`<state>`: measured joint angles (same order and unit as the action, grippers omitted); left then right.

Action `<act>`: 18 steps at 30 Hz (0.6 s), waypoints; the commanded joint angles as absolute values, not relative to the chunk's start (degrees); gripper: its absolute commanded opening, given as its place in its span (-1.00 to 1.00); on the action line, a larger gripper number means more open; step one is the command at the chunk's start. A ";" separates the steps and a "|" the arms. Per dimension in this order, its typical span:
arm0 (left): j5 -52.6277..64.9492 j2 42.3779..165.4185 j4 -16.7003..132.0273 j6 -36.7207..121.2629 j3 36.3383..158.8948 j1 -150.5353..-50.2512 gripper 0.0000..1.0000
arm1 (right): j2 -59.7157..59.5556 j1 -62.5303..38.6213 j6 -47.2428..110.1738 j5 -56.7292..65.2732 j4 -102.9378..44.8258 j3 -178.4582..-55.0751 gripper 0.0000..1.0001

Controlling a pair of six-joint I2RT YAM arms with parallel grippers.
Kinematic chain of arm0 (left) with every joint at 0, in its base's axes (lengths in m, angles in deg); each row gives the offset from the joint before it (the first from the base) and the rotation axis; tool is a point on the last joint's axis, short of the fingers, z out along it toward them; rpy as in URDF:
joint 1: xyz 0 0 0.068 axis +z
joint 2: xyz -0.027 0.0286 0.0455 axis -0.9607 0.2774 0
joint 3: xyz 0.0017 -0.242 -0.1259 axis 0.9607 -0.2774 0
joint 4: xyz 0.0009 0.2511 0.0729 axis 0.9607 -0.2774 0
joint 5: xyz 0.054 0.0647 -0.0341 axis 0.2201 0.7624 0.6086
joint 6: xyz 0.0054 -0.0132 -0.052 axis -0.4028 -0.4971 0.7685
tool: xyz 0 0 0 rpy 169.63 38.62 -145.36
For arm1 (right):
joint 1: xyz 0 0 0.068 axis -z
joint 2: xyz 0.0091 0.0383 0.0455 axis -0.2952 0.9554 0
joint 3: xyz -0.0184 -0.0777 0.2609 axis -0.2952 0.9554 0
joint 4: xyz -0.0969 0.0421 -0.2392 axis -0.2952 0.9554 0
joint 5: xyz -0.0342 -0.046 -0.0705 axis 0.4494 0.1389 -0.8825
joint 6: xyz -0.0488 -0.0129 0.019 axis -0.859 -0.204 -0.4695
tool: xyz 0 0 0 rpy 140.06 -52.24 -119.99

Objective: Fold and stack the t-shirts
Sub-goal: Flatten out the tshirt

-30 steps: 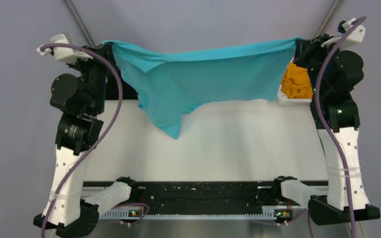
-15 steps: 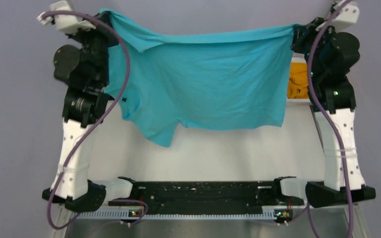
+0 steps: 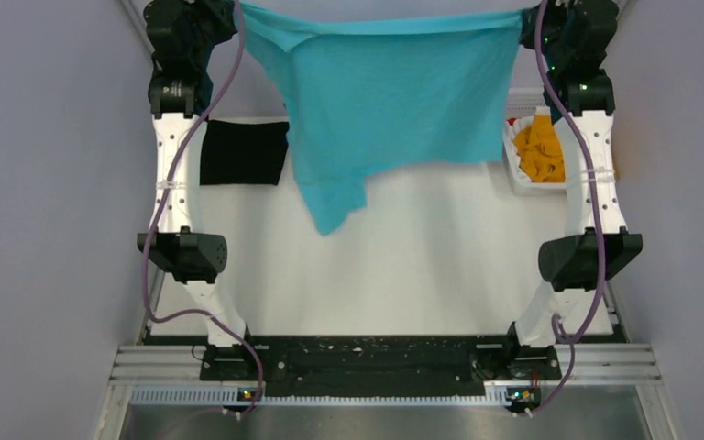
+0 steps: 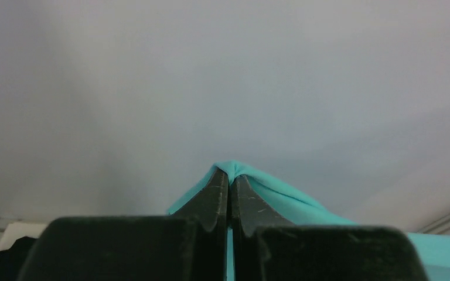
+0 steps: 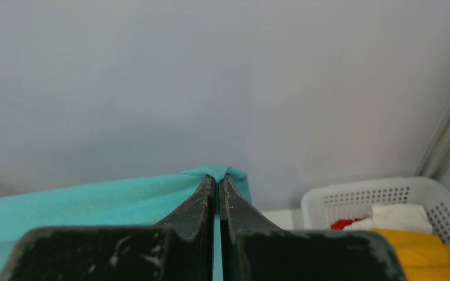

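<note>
Left end effector [image 4: 229, 175] and right end effector [image 5: 217, 181], moved farther back than before, are clamping the turquoise shirt [image 3: 394, 92]; the black shirt [image 3: 243, 151] is now showing.

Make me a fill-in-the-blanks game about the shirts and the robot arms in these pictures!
1. The hanging t-shirt pinched by the left gripper and the right gripper is coloured ____.
2. The folded t-shirt lying on the table is coloured ____.
3. The orange-yellow t-shirt lies inside a white ____.
Missing words: turquoise; black; basket.
</note>
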<state>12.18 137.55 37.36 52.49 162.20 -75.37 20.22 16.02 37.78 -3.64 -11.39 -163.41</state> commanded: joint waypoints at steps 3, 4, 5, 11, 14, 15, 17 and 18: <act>0.68 130.79 48.76 58.33 168.09 -74.49 -1.00 | 17.87 16.91 37.31 -1.18 -15.94 -173.99 -1.00; 0.21 129.62 47.85 57.80 167.38 -74.47 -1.00 | 16.64 16.89 36.91 -1.24 -15.98 -172.36 -1.00; -0.09 128.42 46.84 57.33 165.87 -74.36 -1.00 | 15.10 16.91 36.46 -1.19 -16.36 -168.82 -1.00; -1.92 115.41 44.97 54.68 138.51 -74.29 -1.00 | 4.07 16.91 34.22 0.64 -17.56 -145.60 -1.00; -2.86 108.41 45.64 54.24 120.91 -74.29 -1.00 | -1.87 16.91 35.17 0.94 -17.31 -131.31 -1.00; -3.44 106.61 45.30 54.30 116.11 -74.29 -1.00 | -3.68 16.91 36.07 1.51 -17.19 -126.78 -1.00; -5.45 103.97 43.35 55.04 107.94 -74.29 -1.00 | -7.22 16.91 38.23 3.11 -17.03 -118.99 -1.00; -6.71 102.82 42.36 55.79 103.53 -74.33 -1.00 | -8.16 16.91 38.93 4.59 -16.52 -115.87 -1.00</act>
<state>-2.29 104.57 45.12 55.23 116.62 -74.49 -3.34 16.35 36.27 0.77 -17.27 -126.56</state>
